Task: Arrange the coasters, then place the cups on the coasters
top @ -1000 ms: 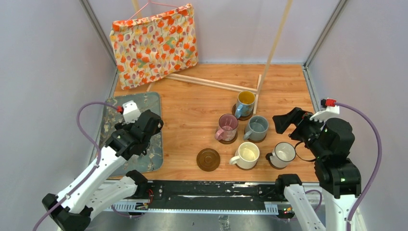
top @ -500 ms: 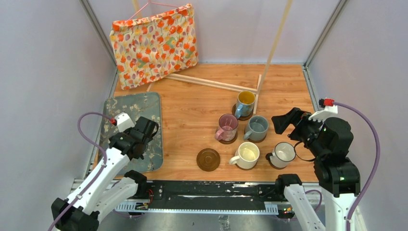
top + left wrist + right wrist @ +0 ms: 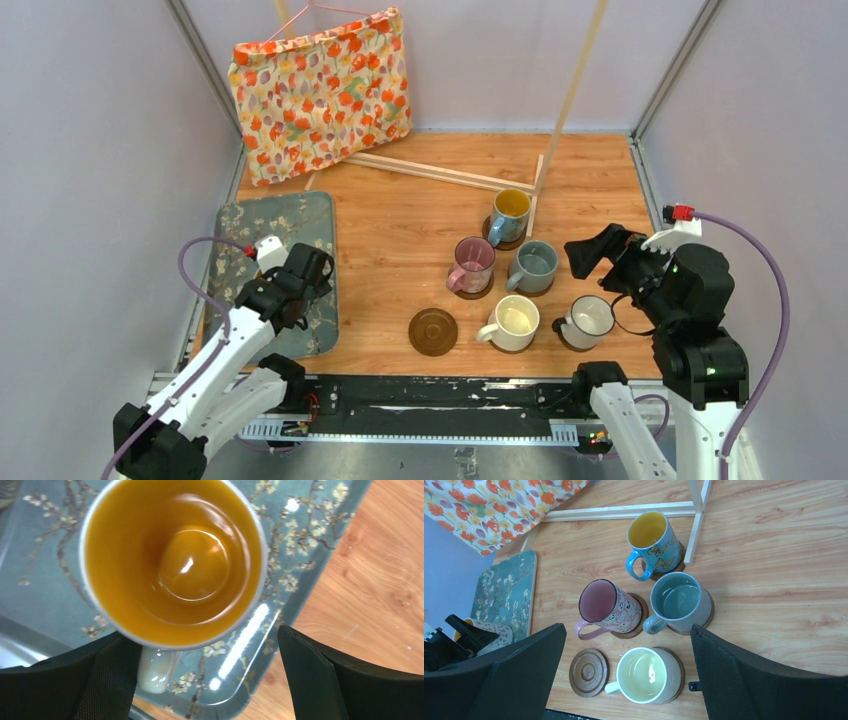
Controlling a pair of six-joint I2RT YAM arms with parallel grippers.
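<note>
A pale cup with an orange inside (image 3: 172,560) stands on the grey floral mat (image 3: 45,605). My left gripper (image 3: 210,680) hangs open just above it, and the cup's handle (image 3: 155,667) lies beside the left finger; in the top view that gripper (image 3: 305,275) hides the cup. One bare coaster (image 3: 433,331) lies at the front. The blue cup (image 3: 510,215), pink cup (image 3: 472,265), grey-blue cup (image 3: 535,265), cream cup (image 3: 515,322) and white dark-rimmed cup (image 3: 590,318) each sit on a coaster. My right gripper (image 3: 590,252) hovers open to the right of them, holding nothing.
A floral fabric bag (image 3: 320,90) leans at the back left. Wooden slats (image 3: 440,172) lie on the table behind the blue cup, and a wooden post (image 3: 575,80) rises from them. Enclosure walls close in both sides.
My left arm has pulled back toward the near edge and dropped lower over the mat. The right arm and the cups have not moved.
</note>
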